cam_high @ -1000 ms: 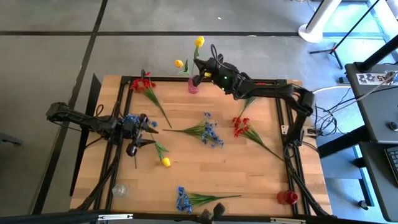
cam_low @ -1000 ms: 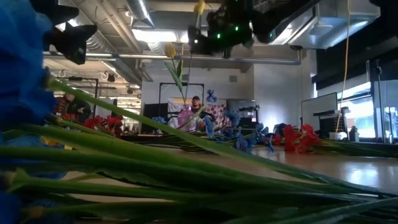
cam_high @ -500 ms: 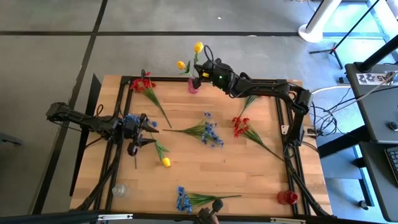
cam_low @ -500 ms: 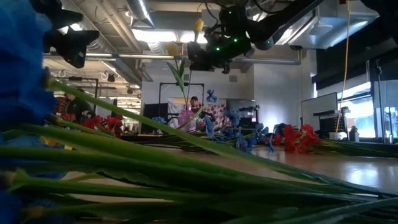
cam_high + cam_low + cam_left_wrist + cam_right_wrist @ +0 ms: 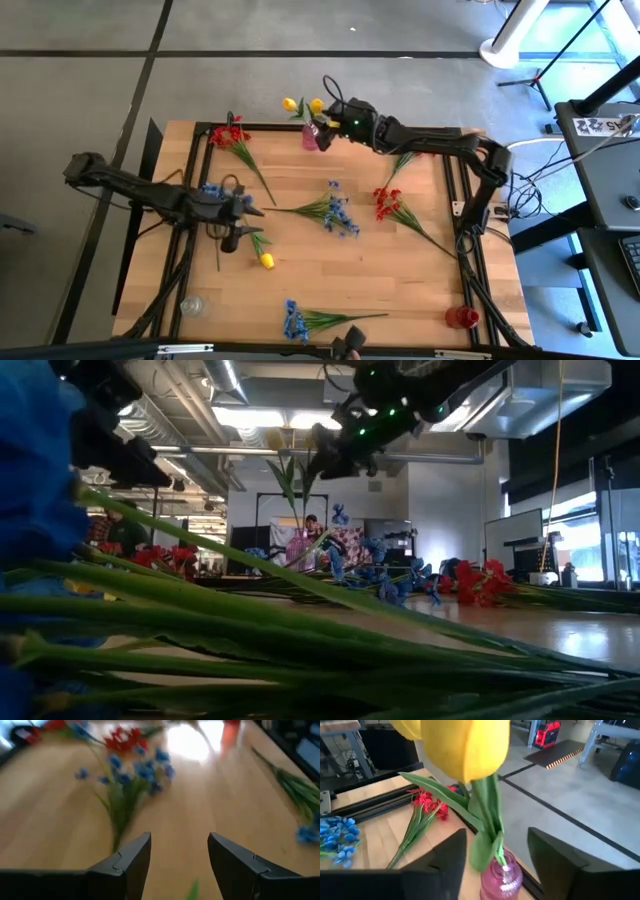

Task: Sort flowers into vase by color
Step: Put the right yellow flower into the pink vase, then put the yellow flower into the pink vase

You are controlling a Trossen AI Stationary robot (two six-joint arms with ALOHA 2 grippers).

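Observation:
A small pink vase (image 5: 311,139) stands at the table's far edge with two yellow tulips (image 5: 289,103) (image 5: 316,105) in it. My right gripper (image 5: 330,120) is open just right of them. In the right wrist view its fingers (image 5: 448,865) flank the nearer tulip's stem (image 5: 490,815) above the vase (image 5: 503,878). My left gripper (image 5: 246,213) hovers open at mid-left, above the stem of a yellow tulip (image 5: 266,260) that lies on the table. Red flowers (image 5: 229,133) (image 5: 386,203) and blue flowers (image 5: 335,211) (image 5: 294,322) lie flat on the wood.
A clear glass (image 5: 190,305) stands at the near left corner and a red vase (image 5: 460,317) at the near right. A green stem (image 5: 401,160) lies under my right arm. Black frame rails (image 5: 203,165) border the table. Bare wood (image 5: 340,270) lies between the flowers.
My right gripper has come down toward the pink vase with the second yellow tulip and has opened. The tulip has dropped lower and now stands in the vase beside the first. My left gripper has moved a little toward the table's right edge.

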